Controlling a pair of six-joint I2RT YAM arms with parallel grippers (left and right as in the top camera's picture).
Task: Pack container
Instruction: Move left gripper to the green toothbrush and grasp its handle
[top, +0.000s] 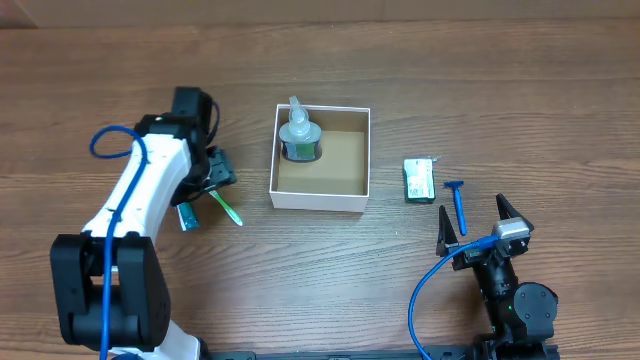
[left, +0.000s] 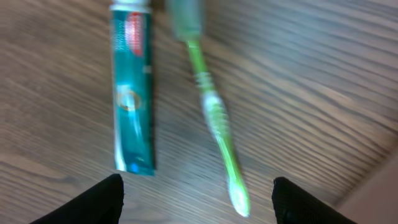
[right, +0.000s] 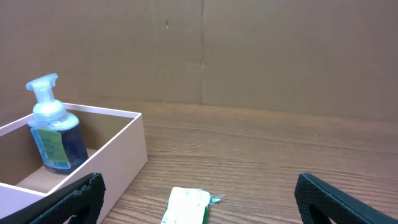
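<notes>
My left wrist view is blurred, the tube (left: 132, 93) cut at its top edge; my right wrist view crops the box (right: 127, 155) and packet (right: 186, 208).

The left arm (top: 140, 190) stretches forward, and the left pincer (left: 196, 199) points downward with its jaws wide apart. The right pincer (top: 470, 215) is raised, also spread wide.
</notes>
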